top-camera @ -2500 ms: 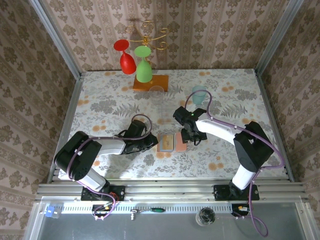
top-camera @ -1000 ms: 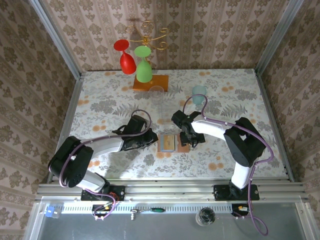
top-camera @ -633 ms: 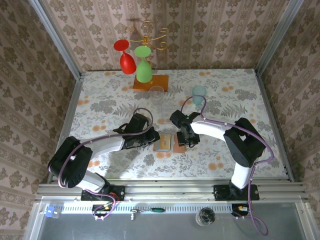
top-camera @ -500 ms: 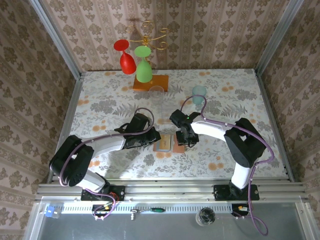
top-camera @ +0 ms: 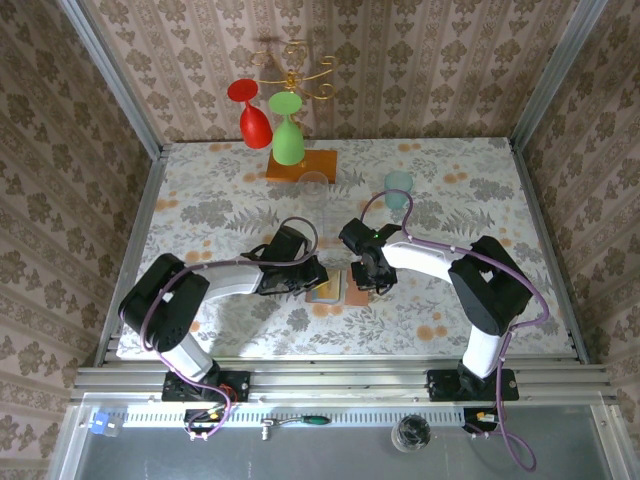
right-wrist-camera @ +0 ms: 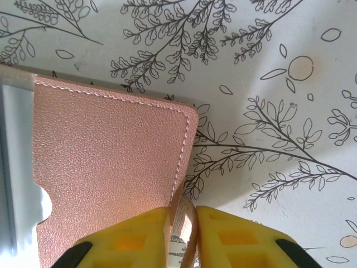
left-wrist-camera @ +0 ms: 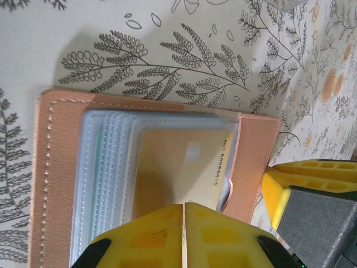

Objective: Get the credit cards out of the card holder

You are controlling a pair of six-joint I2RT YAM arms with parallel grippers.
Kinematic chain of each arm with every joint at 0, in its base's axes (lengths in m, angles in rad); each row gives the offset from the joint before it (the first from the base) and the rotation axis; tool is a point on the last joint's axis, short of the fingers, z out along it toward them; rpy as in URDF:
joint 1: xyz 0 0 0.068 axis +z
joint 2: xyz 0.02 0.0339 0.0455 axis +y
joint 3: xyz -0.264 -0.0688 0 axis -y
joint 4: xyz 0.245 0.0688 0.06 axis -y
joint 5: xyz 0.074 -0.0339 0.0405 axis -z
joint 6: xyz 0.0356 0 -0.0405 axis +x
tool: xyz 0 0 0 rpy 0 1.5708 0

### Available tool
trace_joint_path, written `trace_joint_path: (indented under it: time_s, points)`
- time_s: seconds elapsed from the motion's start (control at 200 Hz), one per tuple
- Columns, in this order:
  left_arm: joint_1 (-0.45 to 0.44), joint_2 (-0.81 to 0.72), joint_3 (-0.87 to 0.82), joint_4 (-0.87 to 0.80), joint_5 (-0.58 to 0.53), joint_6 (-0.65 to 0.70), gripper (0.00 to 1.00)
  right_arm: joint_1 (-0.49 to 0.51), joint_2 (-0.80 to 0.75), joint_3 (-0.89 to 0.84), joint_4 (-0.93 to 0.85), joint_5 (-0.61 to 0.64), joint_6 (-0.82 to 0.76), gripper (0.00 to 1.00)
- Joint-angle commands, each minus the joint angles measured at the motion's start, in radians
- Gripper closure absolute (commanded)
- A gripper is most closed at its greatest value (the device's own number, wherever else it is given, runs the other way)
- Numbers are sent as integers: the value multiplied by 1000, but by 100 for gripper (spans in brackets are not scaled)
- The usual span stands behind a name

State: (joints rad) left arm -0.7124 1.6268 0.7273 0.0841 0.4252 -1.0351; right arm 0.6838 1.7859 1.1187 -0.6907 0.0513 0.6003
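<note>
Floral-printed desk (top-camera: 220, 215) spreads between papered walls, and both arms reach in to its middle, where the card holder (top-camera: 338, 285) lies opened flat. On the right wrist view, my right fingers (right-wrist-camera: 134, 240) are nipped on the edge of its salmon flap (right-wrist-camera: 106, 162). On the left wrist view, a tan credit card (left-wrist-camera: 178, 167) sits on top of the stacked grey-blue pockets (left-wrist-camera: 106, 167). My left fingers (left-wrist-camera: 145, 234) are pressed together right at that card's near edge, but I cannot tell whether the card is actually caught between them.

I judge this to be the first extraction, with one arm anchoring and the other about to draw. Next I want the right pinch kept firm and the card pulled straight out along its pocket, low, without dragging the holder.
</note>
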Motion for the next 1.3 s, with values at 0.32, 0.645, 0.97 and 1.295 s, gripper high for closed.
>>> trace_joint_path:
  time_s: [0.32,0.645,0.97,1.295]
  points:
    - [4,36,-38,-6,-4,30,90,-1,10,37,-43,68,-31,85]
    - [10,32,-70,-32,-29,40,91,-23,-6,3,-70,115,-31,77]
    - [11,30,-72,-28,-26,38,91,-38,26,-17,-93,152,-36,68]
    - [12,19,-74,-41,-31,37,91,-40,71,-22,-116,189,-37,63]
